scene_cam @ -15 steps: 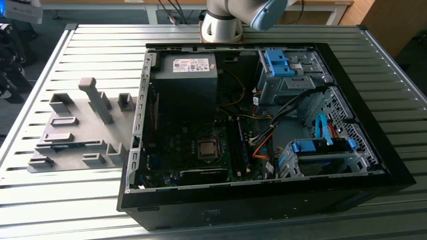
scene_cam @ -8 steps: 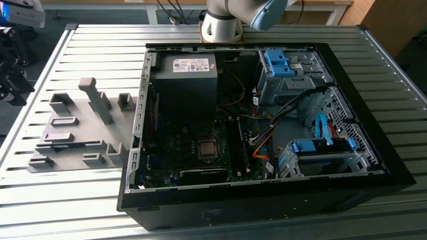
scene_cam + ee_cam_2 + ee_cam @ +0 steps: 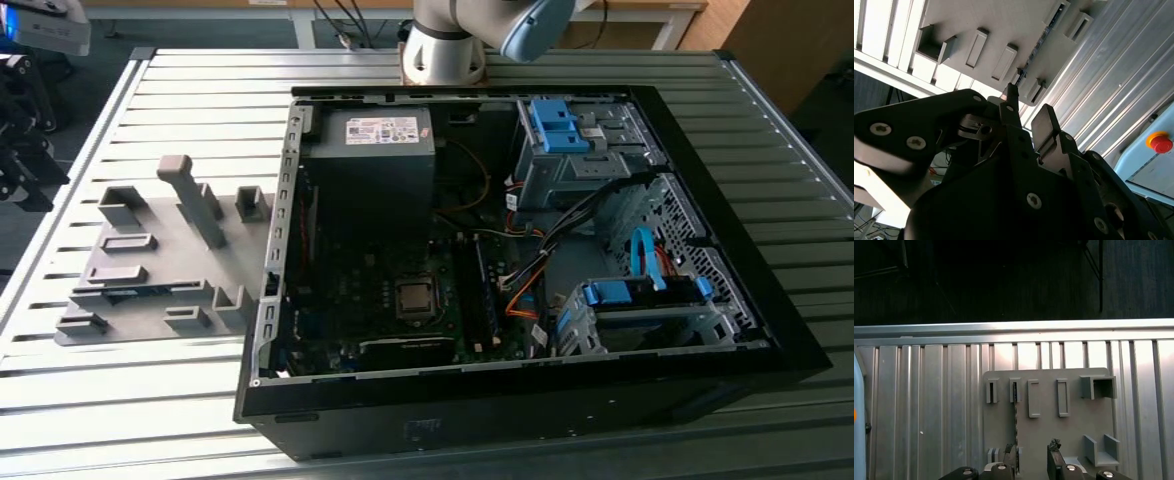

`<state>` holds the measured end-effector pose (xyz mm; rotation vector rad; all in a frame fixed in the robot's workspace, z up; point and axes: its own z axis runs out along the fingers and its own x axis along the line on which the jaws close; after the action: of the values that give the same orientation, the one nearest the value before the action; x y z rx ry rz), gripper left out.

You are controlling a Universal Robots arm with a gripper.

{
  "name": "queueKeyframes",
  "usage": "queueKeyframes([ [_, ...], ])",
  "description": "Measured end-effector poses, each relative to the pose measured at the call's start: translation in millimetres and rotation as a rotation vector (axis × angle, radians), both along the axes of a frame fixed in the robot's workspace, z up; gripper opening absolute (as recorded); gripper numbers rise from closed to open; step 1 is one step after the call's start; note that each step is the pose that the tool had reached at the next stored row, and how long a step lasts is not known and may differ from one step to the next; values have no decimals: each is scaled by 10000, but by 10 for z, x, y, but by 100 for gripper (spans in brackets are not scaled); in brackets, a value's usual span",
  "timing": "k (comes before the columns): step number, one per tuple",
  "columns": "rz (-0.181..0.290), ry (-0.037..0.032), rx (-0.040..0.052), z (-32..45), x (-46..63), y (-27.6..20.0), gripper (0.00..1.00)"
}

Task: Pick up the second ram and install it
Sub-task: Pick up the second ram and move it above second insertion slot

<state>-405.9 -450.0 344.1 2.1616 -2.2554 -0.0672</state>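
Second ram (image 3: pixel 1015 420) — in fixture (image 3: pixel 1074 435), just beyond gripper (image 3: pixel 1032 447)

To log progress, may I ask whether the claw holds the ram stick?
No, the ram stick stands in the grey fixture, beyond the open claw.

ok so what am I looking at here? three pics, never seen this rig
It is one robot arm mounted at a slatted metal table. The exterior view comes from a camera off the arm. It shows an open computer case and, on that view's left, a grey fixture plate. Both wrist views ride on the arm and look past its gripper at that plate. The thin strip standing on edge in the plate's slots is the second ram. The gripper is open and holds nothing.
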Motion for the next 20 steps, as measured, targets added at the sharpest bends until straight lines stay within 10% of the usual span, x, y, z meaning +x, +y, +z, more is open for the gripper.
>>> queueKeyframes([
  [9,0,-2,1,-5,0,0,40],
  [20,107,0,-1,-197,-1,-23,46],
])
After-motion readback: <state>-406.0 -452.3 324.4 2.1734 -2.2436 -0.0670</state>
